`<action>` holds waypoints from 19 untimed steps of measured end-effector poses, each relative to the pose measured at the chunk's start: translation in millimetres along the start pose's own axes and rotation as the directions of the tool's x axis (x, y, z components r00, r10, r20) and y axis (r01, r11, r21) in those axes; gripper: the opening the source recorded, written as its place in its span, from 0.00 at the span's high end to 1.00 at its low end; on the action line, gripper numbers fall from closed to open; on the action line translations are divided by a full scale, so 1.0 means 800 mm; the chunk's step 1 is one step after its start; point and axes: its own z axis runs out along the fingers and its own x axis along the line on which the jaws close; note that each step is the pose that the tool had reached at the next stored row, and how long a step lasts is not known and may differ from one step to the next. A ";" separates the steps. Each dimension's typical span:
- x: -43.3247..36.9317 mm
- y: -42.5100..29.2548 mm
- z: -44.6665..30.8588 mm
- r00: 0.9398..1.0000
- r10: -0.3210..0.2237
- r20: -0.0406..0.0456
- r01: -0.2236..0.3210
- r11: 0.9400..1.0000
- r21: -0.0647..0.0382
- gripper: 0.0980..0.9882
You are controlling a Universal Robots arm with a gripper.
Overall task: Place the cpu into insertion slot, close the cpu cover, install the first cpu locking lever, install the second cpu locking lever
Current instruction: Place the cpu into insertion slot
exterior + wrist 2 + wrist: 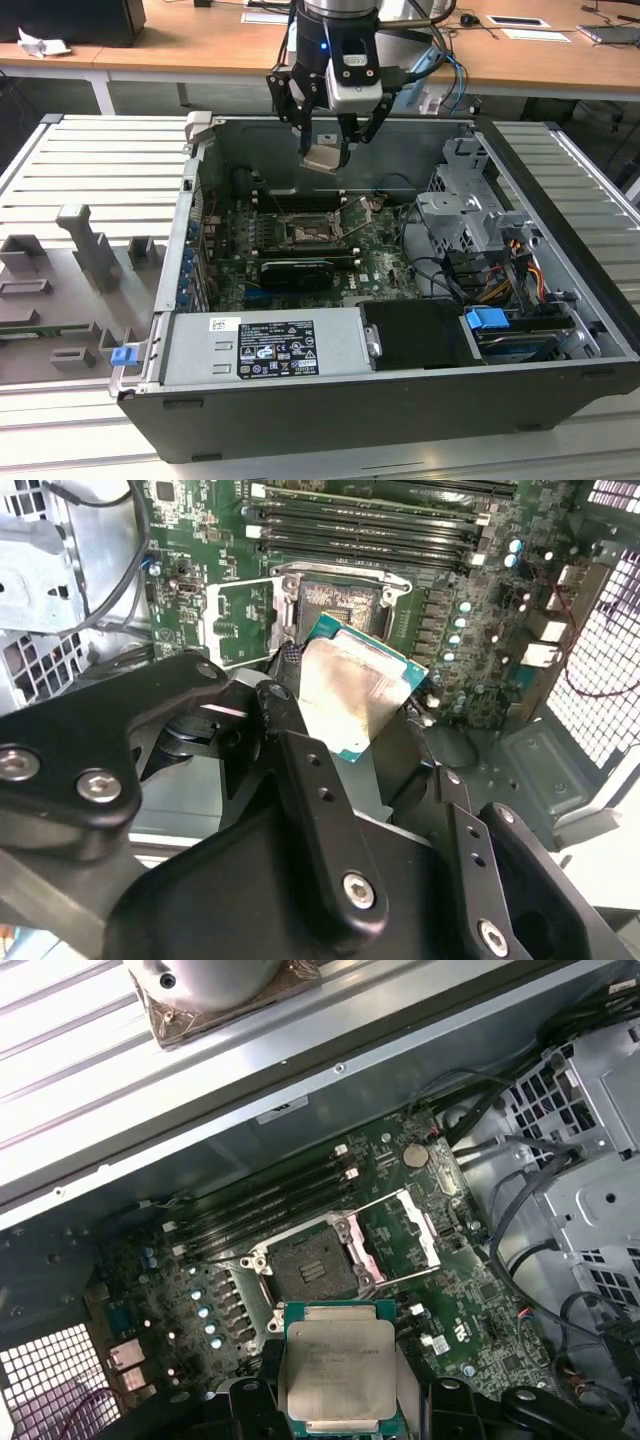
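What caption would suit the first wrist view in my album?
The claw holds the cpu in the air near the bare insertion slot, its cpu cover swung open.

Open computer case [400, 420], grey power supply [200, 352]

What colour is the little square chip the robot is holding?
The cpu is pale silver with a green rim; clearest in the first wrist view.

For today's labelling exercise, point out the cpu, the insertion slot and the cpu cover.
cpu [340, 1365], first wrist view, middle of its metal top.
insertion slot [310, 1265], first wrist view, its dark centre.
cpu cover [428, 1238], first wrist view, outer rail of the open frame.
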 end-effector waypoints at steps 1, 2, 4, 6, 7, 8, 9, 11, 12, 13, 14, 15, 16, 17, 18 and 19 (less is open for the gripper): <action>0.000 0.0000 0.0002 1.000 0.013 0.001 -0.013 1.000 0.000 0.52; 0.000 0.0000 0.0004 0.999 0.035 0.003 -0.035 0.999 -0.001 0.52; 0.000 -0.0001 0.0011 0.996 0.089 0.008 -0.089 0.996 -0.002 0.52; 0.000 -0.0001 0.0020 0.989 0.149 0.013 -0.149 0.989 -0.004 0.52; 0.000 -0.0002 0.0025 0.983 0.181 0.016 -0.181 0.984 -0.005 0.52; 0.000 -0.0003 0.0031 0.978 0.208 0.018 -0.208 0.978 -0.006 0.52; 0.000 -0.0003 0.0037 0.972 0.235 0.020 -0.235 0.972 -0.007 0.52; 0.000 -0.0004 0.0044 0.964 0.266 0.023 -0.266 0.964 -0.008 0.52; 0.000 -0.0004 0.0049 0.957 0.288 0.025 -0.288 0.958 -0.009 0.52; 0.000 -0.0005 0.0054 0.952 0.305 0.026 -0.305 0.952 -0.010 0.52; 0.000 -0.0005 0.0060 0.945 0.327 0.028 -0.327 0.945 -0.011 0.52; 0.000 -0.0006 0.0064 0.937 0.349 0.030 -0.348 0.937 -0.012 0.52; 0.000 -0.0006 0.0069 0.929 0.369 0.031 -0.369 0.929 -0.013 0.52; 0.000 -0.0007 0.0077 0.923 0.384 0.032 -0.384 0.923 -0.014 0.52; 0.000 -0.0008 0.0091 0.920 0.390 0.032 -0.390 0.921 -0.014 0.52; 0.000 -0.0010 0.0114 0.919 0.393 0.032 -0.393 0.920 -0.014 0.52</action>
